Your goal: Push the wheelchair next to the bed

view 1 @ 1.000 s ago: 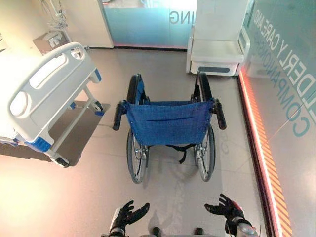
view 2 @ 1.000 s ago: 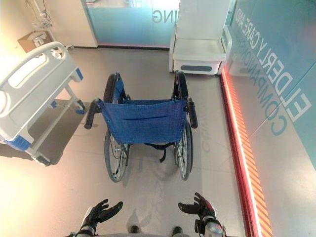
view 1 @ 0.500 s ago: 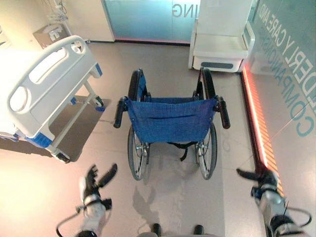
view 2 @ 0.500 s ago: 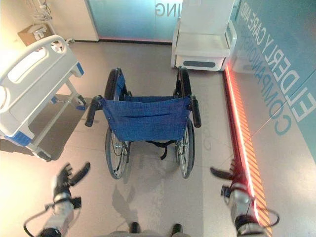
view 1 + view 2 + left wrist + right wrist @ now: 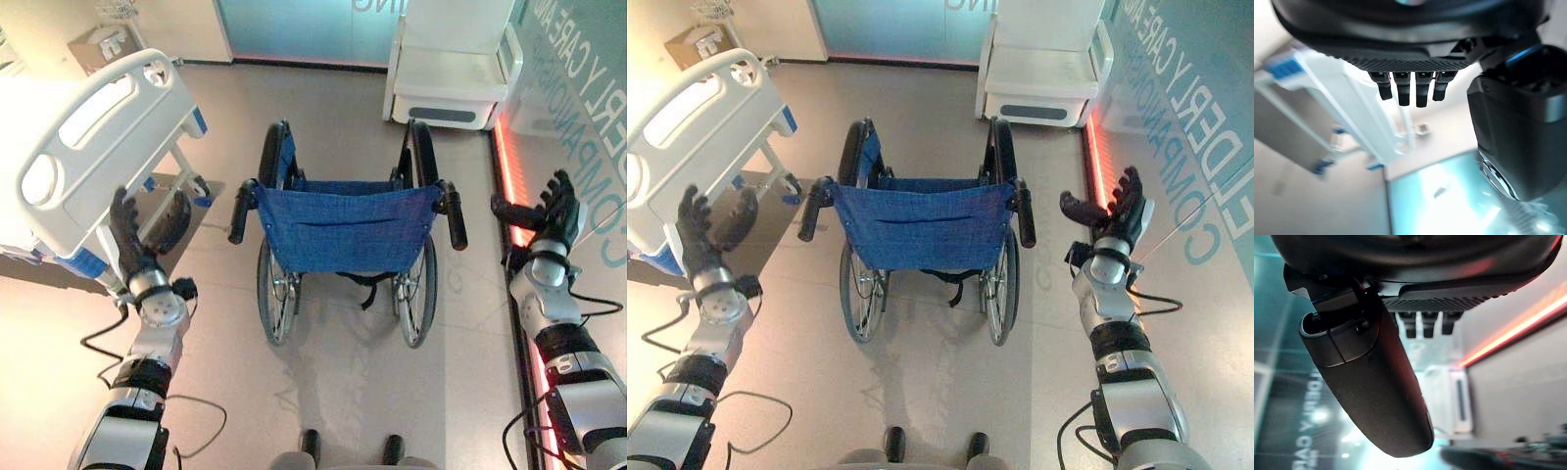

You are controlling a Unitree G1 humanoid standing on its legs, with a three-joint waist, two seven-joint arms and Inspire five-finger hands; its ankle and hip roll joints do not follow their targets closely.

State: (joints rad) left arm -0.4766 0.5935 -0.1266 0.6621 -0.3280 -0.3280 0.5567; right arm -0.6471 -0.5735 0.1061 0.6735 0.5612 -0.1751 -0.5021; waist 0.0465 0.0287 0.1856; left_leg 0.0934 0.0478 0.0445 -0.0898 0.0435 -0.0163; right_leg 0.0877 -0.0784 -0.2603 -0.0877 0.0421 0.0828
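The bed (image 5: 93,147) stands on the robot's left, its footboard end nearest. The wheelchair (image 5: 345,235) sits straight ahead, back toward the robot, just right of the bed and apart from it, so it has not yet been brought alongside. Its 2 push grips, the left grip (image 5: 239,211) and right grip (image 5: 456,215), are both free.

The step in hand looks like reaching for those grips. To do it well, each hand should close fully round its own grip before any push, and both should press evenly, then bias the push so the chair veers left toward the bed without its wheel catching the bed leg.

The left hand (image 5: 132,235) is raised outside the left grip, fingers straight, holding nothing. The right hand (image 5: 549,211) is raised outside the right grip, also spread and empty.
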